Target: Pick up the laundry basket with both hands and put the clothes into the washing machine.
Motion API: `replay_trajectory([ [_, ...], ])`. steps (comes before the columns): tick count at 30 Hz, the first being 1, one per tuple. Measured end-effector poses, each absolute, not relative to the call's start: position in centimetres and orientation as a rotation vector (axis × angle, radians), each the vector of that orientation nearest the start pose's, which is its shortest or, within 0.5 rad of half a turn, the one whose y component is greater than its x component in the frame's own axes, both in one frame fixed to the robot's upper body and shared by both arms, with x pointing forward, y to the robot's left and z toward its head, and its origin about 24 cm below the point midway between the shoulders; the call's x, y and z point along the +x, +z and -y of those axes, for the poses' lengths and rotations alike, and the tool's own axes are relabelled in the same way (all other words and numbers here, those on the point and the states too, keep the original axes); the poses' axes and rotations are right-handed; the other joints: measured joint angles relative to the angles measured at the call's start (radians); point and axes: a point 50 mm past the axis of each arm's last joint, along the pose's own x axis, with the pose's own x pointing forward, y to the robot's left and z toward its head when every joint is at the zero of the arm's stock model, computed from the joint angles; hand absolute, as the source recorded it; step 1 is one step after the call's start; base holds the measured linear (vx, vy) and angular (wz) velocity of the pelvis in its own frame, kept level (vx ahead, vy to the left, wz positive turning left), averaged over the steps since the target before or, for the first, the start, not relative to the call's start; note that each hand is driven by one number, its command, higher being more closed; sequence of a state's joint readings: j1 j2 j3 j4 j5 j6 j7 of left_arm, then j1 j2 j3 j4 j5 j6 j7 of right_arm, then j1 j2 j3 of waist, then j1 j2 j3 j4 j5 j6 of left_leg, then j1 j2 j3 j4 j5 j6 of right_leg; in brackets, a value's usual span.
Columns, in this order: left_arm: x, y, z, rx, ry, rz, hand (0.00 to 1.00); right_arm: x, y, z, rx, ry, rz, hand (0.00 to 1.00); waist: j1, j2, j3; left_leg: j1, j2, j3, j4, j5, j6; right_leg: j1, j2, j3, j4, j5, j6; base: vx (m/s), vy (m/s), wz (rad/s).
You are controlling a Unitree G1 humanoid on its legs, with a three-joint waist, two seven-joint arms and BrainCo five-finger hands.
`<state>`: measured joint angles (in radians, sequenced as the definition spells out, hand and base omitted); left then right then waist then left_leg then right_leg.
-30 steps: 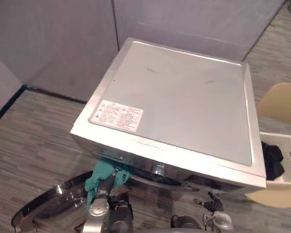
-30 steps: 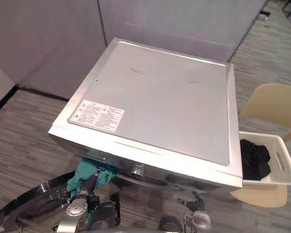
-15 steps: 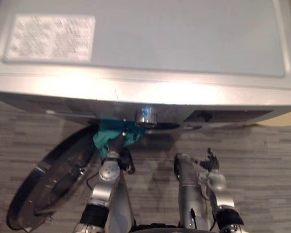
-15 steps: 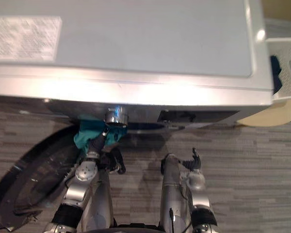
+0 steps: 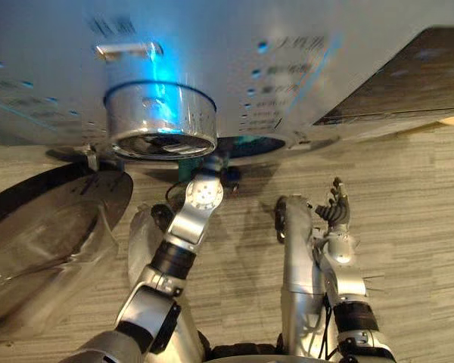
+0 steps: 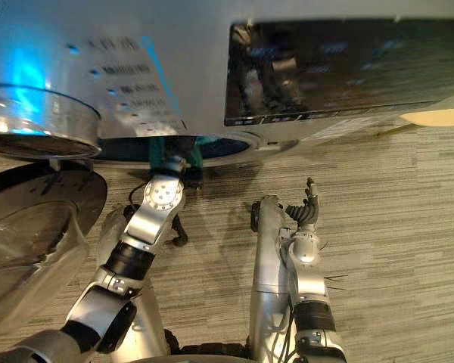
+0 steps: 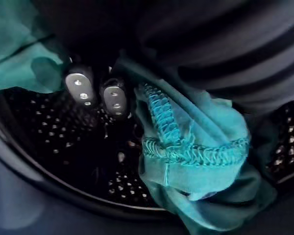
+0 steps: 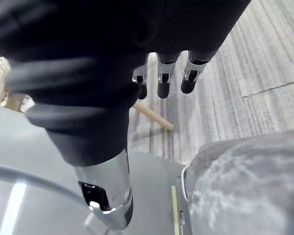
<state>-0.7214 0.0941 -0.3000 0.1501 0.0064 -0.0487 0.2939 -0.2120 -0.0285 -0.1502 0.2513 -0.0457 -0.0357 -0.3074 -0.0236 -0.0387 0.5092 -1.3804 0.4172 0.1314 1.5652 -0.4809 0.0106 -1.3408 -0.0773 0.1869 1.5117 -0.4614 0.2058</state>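
Starting at the left, the round glass door (image 5: 45, 219) of the washing machine (image 5: 287, 45) is seen swung wide open above the striped floor (image 5: 416, 227). Just beside it, a large silver dial (image 5: 163, 125) is set in the machine's front, lit by a blue glow. Below and slightly right of the dial, the left arm is extended into the drum opening (image 6: 219, 147), where a patch of teal is visible at the rim.

In the left wrist view, the left hand (image 7: 79, 87) is placed inside the dark perforated drum (image 7: 44, 127). A teal garment (image 7: 191, 147) is bunched directly beside it and draped over part of it. Its stitched hem is turned toward the camera, and more teal cloth is seen at the other side. Whether the cloth is gripped or merely lying against the hand cannot be told.

Further right, the right hand (image 5: 337, 210) is held over the floor in front of the machine, well apart from the opening. It is relaxed and nothing is grasped. Above it, a dark glossy panel (image 6: 340, 68) is set into the right part of the machine's front.
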Motion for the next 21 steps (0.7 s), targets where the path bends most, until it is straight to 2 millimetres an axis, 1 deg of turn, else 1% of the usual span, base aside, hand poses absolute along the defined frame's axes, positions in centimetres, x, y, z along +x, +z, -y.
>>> replay_trajectory([
  [1, 33.1, 22.3, -4.9, 0.145, -0.157, 0.644, 1.0, 28.8, 4.3, 19.2, -0.044, -0.402, -0.001, 0.0, -0.005, -0.001, 0.0, -0.01, -0.004, -0.01, 0.024, -0.008, 0.002, -0.004, -0.008, 0.0, 0.031, -0.017, 0.005, 0.0, -0.037, 0.2],
  [3, 33.3, 23.7, -4.4, 0.16, -0.163, 0.685, 1.0, 28.9, 4.5, 19.2, -0.044, -0.402, 0.008, 0.0, -0.009, -0.002, 0.001, -0.021, -0.01, -0.02, 0.042, -0.011, 0.003, -0.01, -0.013, -0.001, 0.055, -0.029, 0.005, 0.01, -0.039, 0.18],
  [4, 33.8, 25.4, -4.2, 0.19, -0.154, 0.728, 1.0, 29.3, 4.9, 19.0, -0.039, -0.393, 0.022, 0.0, -0.017, -0.015, 0.008, -0.024, -0.015, -0.023, 0.05, -0.011, 0.004, -0.012, -0.016, 0.001, 0.072, -0.039, 0.005, 0.0, -0.043, 0.13],
  [5, 34.0, 26.6, -4.1, 0.213, -0.14, 0.759, 1.0, 29.4, 5.0, 18.9, -0.036, -0.392, 0.027, 0.0, -0.017, -0.016, 0.008, -0.031, -0.015, -0.027, 0.053, -0.011, 0.004, -0.018, -0.016, -0.001, 0.075, -0.04, 0.004, 0.0, -0.042, 0.08],
  [6, 34.2, 27.8, -4.2, 0.245, -0.124, 0.795, 0.0, 29.4, 5.2, 19.0, -0.031, -0.391, 0.036, 0.0, -0.018, -0.016, 0.008, -0.04, -0.015, -0.029, 0.055, -0.011, 0.004, -0.025, -0.015, -0.002, 0.077, -0.04, 0.004, 0.0, 0.0, 0.0],
  [7, 34.5, 29.0, -4.4, 0.28, -0.096, 0.83, 0.0, 29.5, 5.3, 18.9, -0.029, -0.389, 0.048, 0.0, -0.023, -0.016, 0.008, -0.045, -0.014, -0.031, 0.058, -0.011, 0.004, -0.03, -0.014, -0.003, 0.08, -0.04, 0.003, 0.0, 0.0, 0.0],
  [8, 34.6, 29.6, -4.5, 0.299, -0.084, 0.843, 0.0, 29.5, 5.4, 18.9, -0.028, -0.387, 0.052, 0.0, -0.025, -0.016, 0.008, -0.047, -0.013, -0.032, 0.059, -0.011, 0.004, -0.031, -0.014, -0.004, 0.08, -0.04, 0.003, 0.0, 0.0, 0.0],
  [9, 34.9, 30.7, -4.7, 0.335, -0.051, 0.871, 0.0, 29.6, 5.5, 18.8, -0.026, -0.385, 0.056, 0.0, -0.031, -0.017, 0.008, -0.05, -0.013, -0.034, 0.059, -0.011, 0.004, -0.033, -0.014, -0.005, 0.08, -0.041, 0.002, 0.0, 0.0, 0.0],
  [12, 35.5, 32.7, -5.5, 0.413, 0.025, 0.909, 0.0, 29.7, 5.7, 18.6, -0.02, -0.383, 0.069, 0.0, -0.039, -0.02, 0.007, -0.058, -0.011, -0.037, 0.06, -0.011, 0.004, -0.041, -0.014, -0.01, 0.081, -0.04, 0.004, 0.03, -0.023, -0.02],
  [13, 35.7, 32.8, -5.8, 0.424, 0.037, 0.901, 0.0, 29.7, 5.7, 18.6, -0.02, -0.382, 0.069, 0.0, -0.041, -0.02, 0.007, -0.058, -0.01, -0.038, 0.062, -0.011, 0.004, -0.041, -0.013, -0.011, 0.081, -0.04, 0.003, 0.05, -0.027, -0.05],
  [16, 37.6, 32.4, -7.3, 0.465, 0.086, 0.792, 0.0, 30.1, 5.5, 18.4, -0.019, -0.376, 0.058, 0.0, -0.046, -0.028, 0.004, -0.059, -0.003, -0.049, 0.076, -0.012, 0.009, -0.04, -0.012, -0.019, 0.096, -0.045, -0.005, 0.03, -0.014, -0.04],
  [18, 39.0, 31.4, -8.3, 0.516, 0.095, 0.678, 0.0, 30.7, 5.5, 18.2, -0.02, -0.366, 0.038, 0.0, -0.048, -0.042, 0.004, -0.059, -0.003, -0.052, 0.081, -0.012, 0.009, -0.041, -0.014, -0.021, 0.109, -0.05, -0.01, 0.03, -0.039, 0.05],
  [21, 40.1, 30.2, -9.3, 0.583, 0.089, 0.571, 0.0, 31.2, 5.5, 18.0, -0.02, -0.344, 0.022, 0.0, -0.047, -0.042, 0.004, -0.06, -0.007, -0.056, 0.08, -0.014, 0.003, -0.04, -0.018, -0.024, 0.112, -0.054, -0.016, 0.01, -0.026, 0.05],
])
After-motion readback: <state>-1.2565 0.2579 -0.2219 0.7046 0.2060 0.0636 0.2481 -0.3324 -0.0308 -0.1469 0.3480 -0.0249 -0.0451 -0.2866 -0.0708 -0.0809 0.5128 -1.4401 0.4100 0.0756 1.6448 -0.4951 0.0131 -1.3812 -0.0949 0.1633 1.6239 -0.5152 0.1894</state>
